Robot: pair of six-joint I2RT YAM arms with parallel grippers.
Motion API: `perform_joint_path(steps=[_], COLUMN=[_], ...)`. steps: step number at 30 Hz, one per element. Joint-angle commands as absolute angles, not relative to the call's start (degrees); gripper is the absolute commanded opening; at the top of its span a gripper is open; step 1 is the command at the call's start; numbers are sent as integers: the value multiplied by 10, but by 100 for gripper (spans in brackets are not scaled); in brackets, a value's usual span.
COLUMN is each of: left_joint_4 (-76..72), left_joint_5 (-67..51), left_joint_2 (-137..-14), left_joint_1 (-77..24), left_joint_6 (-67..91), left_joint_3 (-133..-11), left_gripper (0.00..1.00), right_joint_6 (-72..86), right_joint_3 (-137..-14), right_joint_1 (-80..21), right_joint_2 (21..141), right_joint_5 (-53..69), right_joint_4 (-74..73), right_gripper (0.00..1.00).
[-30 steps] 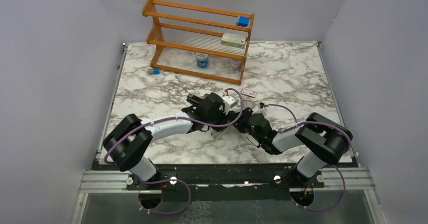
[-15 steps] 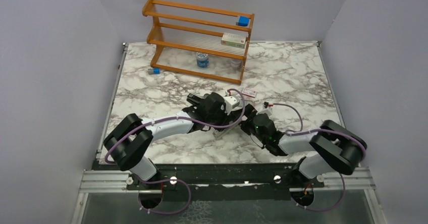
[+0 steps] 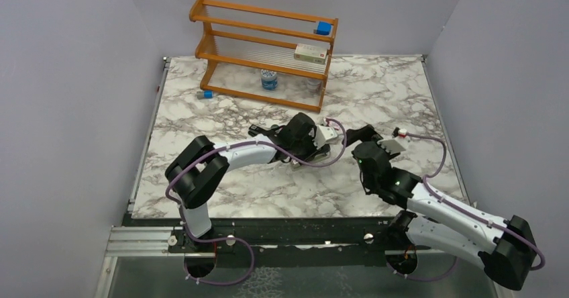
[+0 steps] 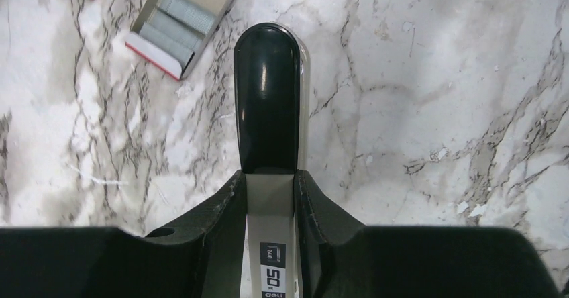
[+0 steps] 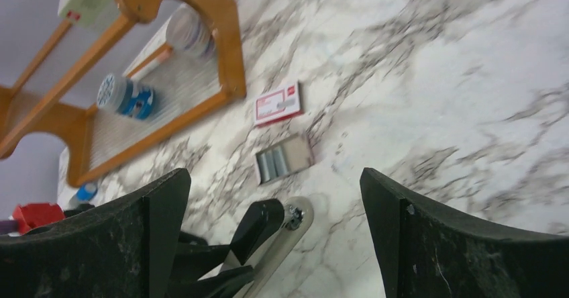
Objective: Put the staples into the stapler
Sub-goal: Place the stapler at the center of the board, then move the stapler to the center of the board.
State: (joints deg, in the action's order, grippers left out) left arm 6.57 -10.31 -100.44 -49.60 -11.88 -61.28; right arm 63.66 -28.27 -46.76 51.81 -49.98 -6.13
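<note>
Marble-patterned white tabletop (image 3: 201,110) carries the work: the left gripper (image 4: 270,177), narrowed tight onto the slim black stapler with its silver channel (image 4: 266,96), has swung it over beside the open red-and-white cardboard tray (image 4: 153,51). The right gripper (image 5: 274,177) has let go, backed off and sprung wide (empty now). So the silvery-grey staple strips (image 4: 176,21) lying in that tray are, I judge, its next pickup.
</note>
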Motion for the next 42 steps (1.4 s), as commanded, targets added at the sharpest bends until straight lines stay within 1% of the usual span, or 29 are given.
perform_joint_path(steps=[1,5,7,8,9,11,12,13,15,17,19,23,24,26,28,30,32,34,37,40,42], left_joint_4=[63,70,94,103,110,111,110,110,110,104,87,26,6,-43,-94,-139,-151,-132,-90,-46,-36], left_joint_5=[-171,-212,-225,-229,-234,-241,-246,-249,-256,-260,-264,-264,-261,-234,-189,-143,-94,-44,-5,26,34], left_joint_2=[-1025,-1054,-1067,-1070,-1070,-1063,-1058,-1053,-1047,-1039,-1020,-941,-918,-871,-821,-765,-717,-678,-636,-611,-591], left_joint_1=[-493,-493,-493,-493,-493,-492,-491,-489,-484,-476,-465,-430,-419,-391,-359,-330,-302,-282,-252,-227,-208], left_joint_6=[-241,-317,-345,-355,-362,-375,-378,-380,-374,-360,-340,-284,-261,-203,-142,-98,-71,-44,-1,26,35], left_joint_3=[-652,-691,-712,-717,-717,-709,-704,-699,-697,-696,-691,-655,-643,-606,-559,-503,-461,-438,-420,-412,-398], left_gripper=[0,0,5,8,13,27,35,47,66,79,81,82,82,82,82,82,84,84,89,89,89], right_joint_6=[596,568,534,528,523,512,508,501,469,407,368,275,236,83,-8,-43,-69,-83,-96,-91,-86], right_joint_3=[-315,-303,-292,-289,-286,-280,-276,-271,-259,-242,-229,-206,-198,-178,-193,-243,-310,-362,-446,-524,-574], right_joint_1=[-466,-466,-466,-466,-466,-466,-466,-466,-466,-466,-466,-466,-466,-466,-466,-466,-465,-466,-466,-466,-466], right_joint_2=[468,420,405,401,398,397,396,395,394,390,381,362,365,396,466,557,642,721,833,922,969], right_joint_5=[-634,-643,-641,-640,-639,-636,-634,-632,-622,-602,-577,-524,-505,-414,-318,-229,-121,-37,70,147,176], right_joint_4=[-205,-194,-174,-172,-171,-166,-161,-153,-126,-70,-37,53,93,220,271,270,270,288,292,282,255], right_gripper=[100,100,100,100,100,100,100,100,100,100,100,100,100,100,100,100,100,100,100,100,99])
